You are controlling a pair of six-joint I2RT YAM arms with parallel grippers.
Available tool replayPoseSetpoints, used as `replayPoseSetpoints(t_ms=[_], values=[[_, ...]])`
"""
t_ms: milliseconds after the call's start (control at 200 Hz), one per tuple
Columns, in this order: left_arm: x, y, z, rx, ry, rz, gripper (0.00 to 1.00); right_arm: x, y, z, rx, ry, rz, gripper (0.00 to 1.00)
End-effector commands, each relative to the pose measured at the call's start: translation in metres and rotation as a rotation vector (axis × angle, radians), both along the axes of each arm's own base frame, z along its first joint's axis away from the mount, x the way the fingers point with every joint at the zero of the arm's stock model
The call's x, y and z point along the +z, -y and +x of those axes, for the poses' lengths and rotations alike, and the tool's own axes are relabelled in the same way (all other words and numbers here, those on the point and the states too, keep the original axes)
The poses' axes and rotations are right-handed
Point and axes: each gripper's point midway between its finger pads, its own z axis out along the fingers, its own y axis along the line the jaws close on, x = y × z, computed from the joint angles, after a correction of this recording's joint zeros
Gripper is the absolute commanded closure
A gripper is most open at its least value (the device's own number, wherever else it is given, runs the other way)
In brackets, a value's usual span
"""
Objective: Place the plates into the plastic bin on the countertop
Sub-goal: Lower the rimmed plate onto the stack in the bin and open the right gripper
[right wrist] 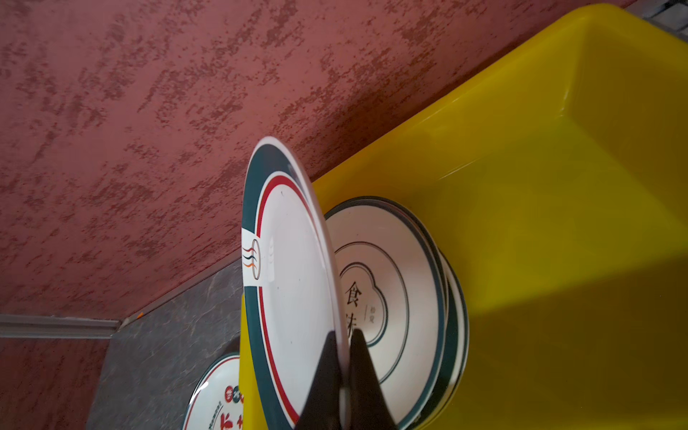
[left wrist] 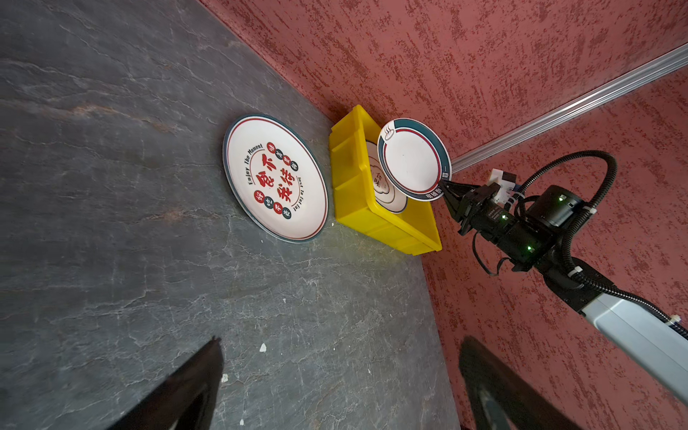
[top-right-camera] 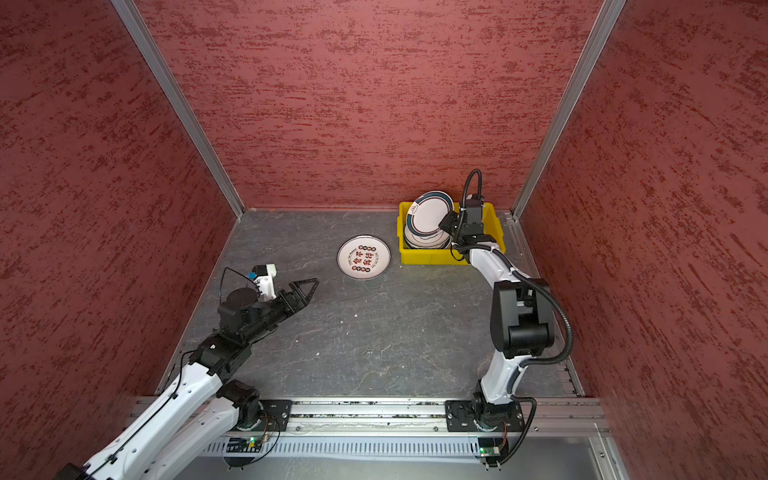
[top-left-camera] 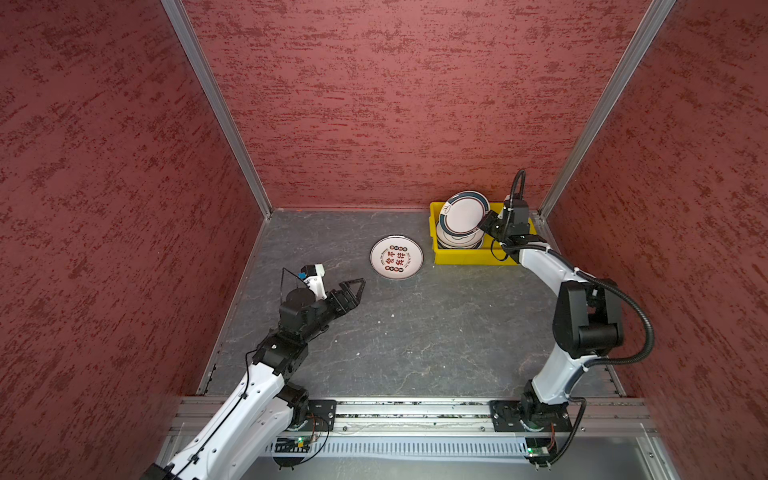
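Read the countertop point(top-left-camera: 415, 332) in both top views as a clock face, with 12 at the red back wall point(top-left-camera: 395, 104).

The yellow bin point(top-left-camera: 473, 259) sits at about 1 o'clock, close to the back wall. A stack of plates point(top-left-camera: 457, 242) lies flat in its 9 o'clock half. Over that stack the right gripper point(top-left-camera: 483, 225) holds a green-rimmed plate point(top-left-camera: 463, 214), jaws pinched tight on the rim at the plate's 4 o'clock edge. The right wrist view shows one black jaw on each face of the plate. The plate is steeply tilted, and its far edge stands higher than the bin's back rim. Its lower part overlaps the stack, but I cannot tell whether the two touch.

One lettered plate point(top-left-camera: 396, 257) — white, with red and black characters — lies flat on the countertop near 12 o'clock. It is just beside the bin's 9 o'clock wall, with a narrow gap between them.

The left gripper point(top-left-camera: 361, 284) hangs over the countertop at about 10 o'clock and points toward 2 o'clock. Its jaws are spread wide and hold nothing — the left wrist view shows bare stone between them. The lettered plate is near its tips but apart from them.
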Motion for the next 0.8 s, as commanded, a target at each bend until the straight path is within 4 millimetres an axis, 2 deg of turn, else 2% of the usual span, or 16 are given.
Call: replayPoseSetpoints(t_ms=[0, 120, 240, 261, 286, 306, 376, 456, 586, 792], values=[[0.003, -0.005, 0.002, 0.019, 0.014, 0.02, 0.01, -0.003, 0.017, 0.011, -0.07, -0.013, -0.043, 1.0], [0.003, -0.009, 0.004, 0.03, 0.016, 0.034, 0.01, -0.028, 0.01, 0.018, -0.037, -0.09, -0.023, 1.0], [0.004, -0.011, 0.008, 0.038, 0.014, 0.039, 0.0, -0.042, -0.002, 0.02, 0.018, -0.126, 0.014, 0.99], [0.004, -0.01, 0.008, 0.037, 0.013, 0.039, 0.01, -0.044, -0.002, 0.02, 0.02, -0.129, 0.018, 0.88], [0.004, -0.01, 0.009, 0.036, 0.012, 0.038, 0.01, -0.044, -0.003, 0.02, 0.026, -0.131, 0.021, 0.66], [0.004, -0.01, 0.009, 0.034, 0.013, 0.037, 0.01, -0.043, -0.004, 0.02, 0.035, -0.129, 0.021, 0.55], [0.003, -0.009, 0.012, 0.032, 0.01, 0.036, 0.01, -0.04, -0.006, 0.018, 0.047, -0.124, 0.022, 0.33], [0.001, -0.008, 0.015, 0.029, 0.002, 0.035, 0.01, -0.026, -0.006, 0.014, 0.054, -0.083, 0.017, 0.02], [-0.003, -0.005, 0.021, 0.024, -0.012, 0.033, 0.01, 0.0, -0.003, 0.002, 0.048, -0.011, 0.003, 0.01], [-0.017, -0.006, 0.038, 0.041, -0.064, 0.03, 0.01, 0.022, -0.009, -0.033, 0.071, 0.062, 0.058, 0.01]])
